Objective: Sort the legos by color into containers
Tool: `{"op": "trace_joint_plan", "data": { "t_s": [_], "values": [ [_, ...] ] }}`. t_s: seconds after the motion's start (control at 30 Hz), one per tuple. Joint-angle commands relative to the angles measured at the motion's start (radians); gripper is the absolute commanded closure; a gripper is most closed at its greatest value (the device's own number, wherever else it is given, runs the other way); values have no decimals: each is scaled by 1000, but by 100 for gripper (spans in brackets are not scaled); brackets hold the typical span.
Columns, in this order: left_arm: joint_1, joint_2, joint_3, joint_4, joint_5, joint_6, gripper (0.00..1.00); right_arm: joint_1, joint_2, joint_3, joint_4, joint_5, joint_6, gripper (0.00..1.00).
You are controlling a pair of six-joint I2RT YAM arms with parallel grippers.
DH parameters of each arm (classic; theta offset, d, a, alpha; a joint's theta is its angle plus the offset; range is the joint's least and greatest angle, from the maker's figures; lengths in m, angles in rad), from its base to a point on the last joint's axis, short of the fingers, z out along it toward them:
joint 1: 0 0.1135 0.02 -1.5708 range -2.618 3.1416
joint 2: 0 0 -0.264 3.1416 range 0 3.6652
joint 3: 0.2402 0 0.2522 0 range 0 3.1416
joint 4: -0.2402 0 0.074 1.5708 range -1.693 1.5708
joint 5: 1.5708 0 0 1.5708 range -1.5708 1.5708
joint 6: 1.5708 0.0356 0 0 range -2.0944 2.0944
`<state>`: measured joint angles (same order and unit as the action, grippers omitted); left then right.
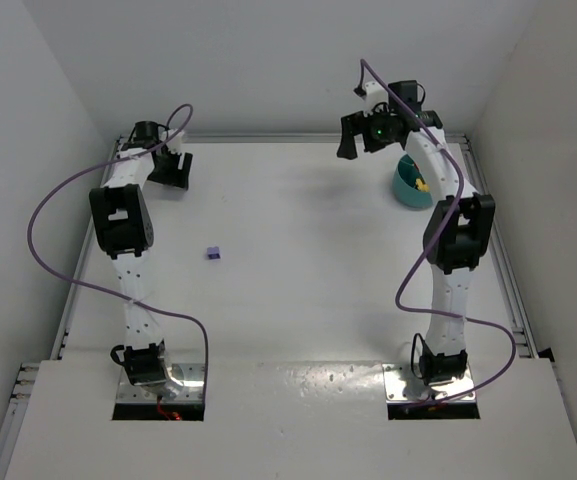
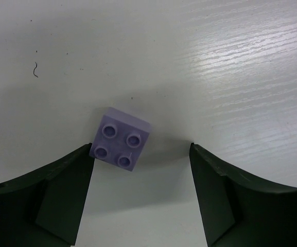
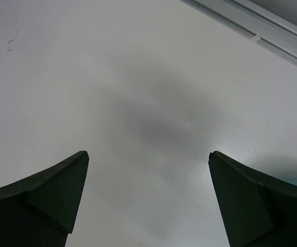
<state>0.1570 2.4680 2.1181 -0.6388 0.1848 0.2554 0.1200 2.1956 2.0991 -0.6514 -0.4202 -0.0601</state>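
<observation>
A pale purple four-stud brick (image 2: pixel 120 139) lies on the white table, touching the tip of my left gripper's left finger (image 2: pixel 60 190). My left gripper (image 2: pixel 140 149) is open, low over the table at the far left (image 1: pixel 173 168), and holds nothing. A small darker purple brick (image 1: pixel 213 253) lies alone in the left middle of the table. The round teal dish (image 1: pixel 404 184) stands at the far right, partly hidden by the right arm, with a yellow piece (image 1: pixel 421 184) inside. My right gripper (image 1: pixel 363 135) is raised left of the dish, open and empty (image 3: pixel 148 154).
White walls close the table at the back and both sides. A metal rail (image 3: pixel 251 25) runs along the far edge. Purple cables (image 1: pixel 58 200) loop beside each arm.
</observation>
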Motion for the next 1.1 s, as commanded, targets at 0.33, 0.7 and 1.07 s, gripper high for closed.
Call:
{"op": "trace_joint_plan", "data": {
  "t_s": [0.33,0.7,1.07],
  "values": [
    [-4,123,36,-22,-64,113,25,27,-51,-28,33,-8,-15,0],
    [-4,-9,-173,-29,-6,134,67,36,-83,-82,33,-31,-24,4],
    [-158,-415,-415,128,498,-200,75,15,-158,-320,177,-527,332,8]
  ]
}}
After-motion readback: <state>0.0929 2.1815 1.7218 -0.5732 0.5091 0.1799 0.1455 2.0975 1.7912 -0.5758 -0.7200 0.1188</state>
